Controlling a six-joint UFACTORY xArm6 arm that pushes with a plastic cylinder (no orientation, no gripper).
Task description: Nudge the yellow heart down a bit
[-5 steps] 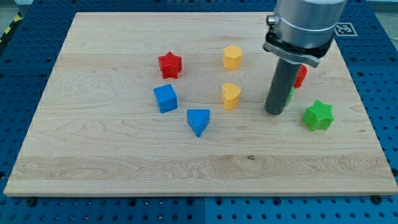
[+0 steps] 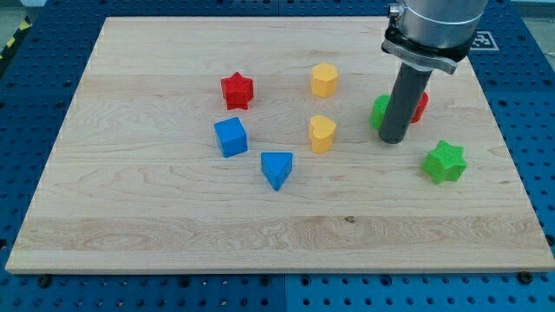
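The yellow heart (image 2: 322,133) lies near the middle of the wooden board (image 2: 173,225). My tip (image 2: 393,139) rests on the board to the heart's right, about a block's width or more away from it and not touching it. The dark rod stands in front of a green block (image 2: 380,112) and a red block (image 2: 420,107), hiding part of each.
A yellow hexagon block (image 2: 324,80) sits above the heart. A red star (image 2: 237,90), a blue cube (image 2: 231,137) and a blue triangle (image 2: 277,168) lie to the heart's left. A green star (image 2: 445,161) lies right of my tip.
My tip has moved a little up and to the right, uncovering the green block behind it. Only the green block has moved, up and to the left.
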